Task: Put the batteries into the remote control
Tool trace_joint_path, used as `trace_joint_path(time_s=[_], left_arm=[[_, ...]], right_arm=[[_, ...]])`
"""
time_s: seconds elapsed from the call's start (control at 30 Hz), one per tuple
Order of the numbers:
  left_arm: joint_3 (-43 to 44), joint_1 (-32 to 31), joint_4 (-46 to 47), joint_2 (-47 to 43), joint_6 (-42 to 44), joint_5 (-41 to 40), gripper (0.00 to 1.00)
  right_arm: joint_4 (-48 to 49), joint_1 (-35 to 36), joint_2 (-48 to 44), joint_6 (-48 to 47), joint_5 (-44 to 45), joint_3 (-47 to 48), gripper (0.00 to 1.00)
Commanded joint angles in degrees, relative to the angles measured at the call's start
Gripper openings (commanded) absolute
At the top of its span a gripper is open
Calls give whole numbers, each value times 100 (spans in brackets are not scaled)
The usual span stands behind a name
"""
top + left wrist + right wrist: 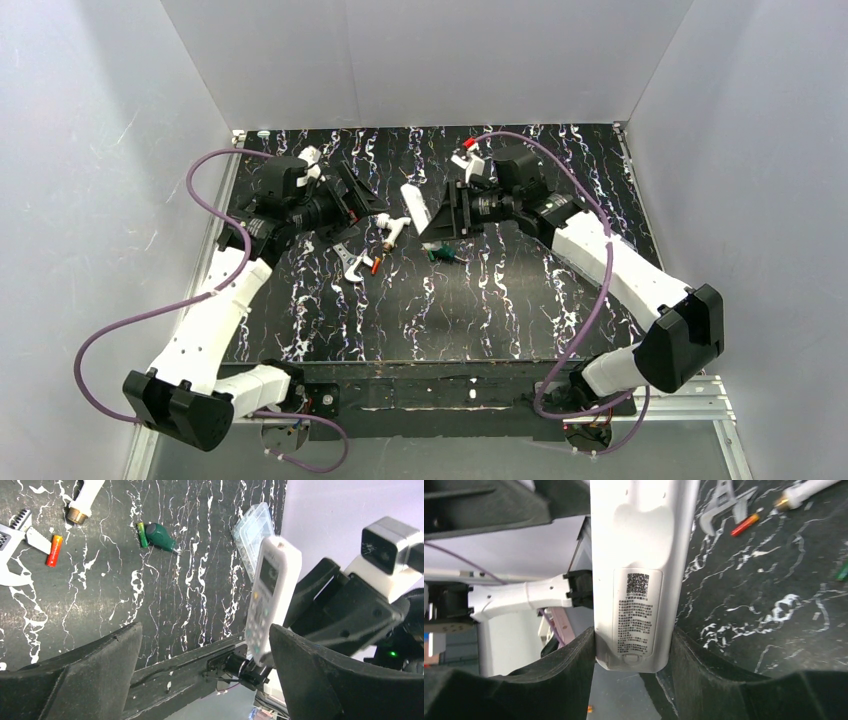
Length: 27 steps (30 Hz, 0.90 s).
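Right wrist view: right pincer [633, 636] clenched on the remote control [639, 555], raised above the desk [774, 595], its labelled back showing. Left pincer [204, 627] released wide, just beside it. Two batteries lie on the desk.

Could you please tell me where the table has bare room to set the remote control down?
The near half of the table, nearer than the green screwdriver, is bare. So is the far middle strip by the back wall. It is crowded mid-table around the wrench, batteries and white tool.
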Motion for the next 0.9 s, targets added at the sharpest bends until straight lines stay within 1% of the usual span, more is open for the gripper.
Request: trace_joint_path(time_s=[0.0, 0.2, 0.43, 0.67, 0.77, 0.87], left_arm=[[230, -148, 93, 120, -92, -157, 99], [243, -184, 33, 52, -98, -350, 100], [268, -217, -27, 95, -80, -300, 100], [298, -271, -91, 169, -163, -220, 72], [352, -270, -163, 194, -155, -258, 66], [410, -271, -211, 226, -135, -268, 64]], right_arm=[[376, 327, 72, 251, -312, 168, 1], [248, 645, 298, 188, -281, 378, 1], [259, 836, 521, 191, -313, 560, 1], [601, 929, 640, 332, -276, 640, 1], [679, 984, 711, 362, -344, 699, 1], [677, 1050, 772, 311, -439, 779, 1]])
